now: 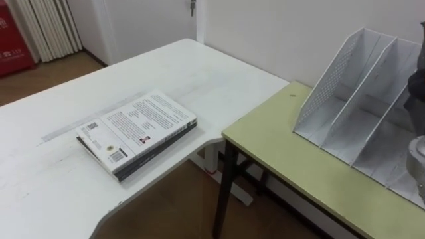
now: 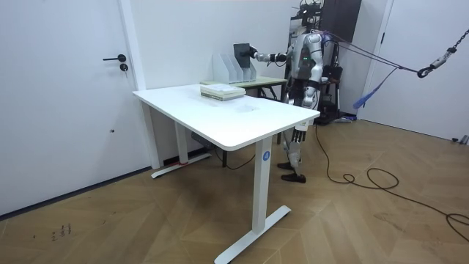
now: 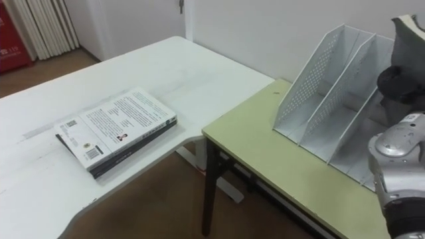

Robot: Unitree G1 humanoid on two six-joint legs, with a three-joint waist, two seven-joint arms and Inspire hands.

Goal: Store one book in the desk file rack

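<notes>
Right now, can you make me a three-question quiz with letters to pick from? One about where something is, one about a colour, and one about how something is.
1. Where does the stack of books lie?
A. on the white desk
B. on a chair
C. on the floor

2. What colour is the file rack?
A. red
B. white
C. black

3. How is the dark book in the right robot hand?
A. lying open
B. torn in two
C. held upright at the rack

Answers:
1 A, the stack lies flat on the white desk.
2 B, its mesh walls are white in both eye views.
3 C, the room view shows the robot hand holding it up on edge at the file rack.
</notes>
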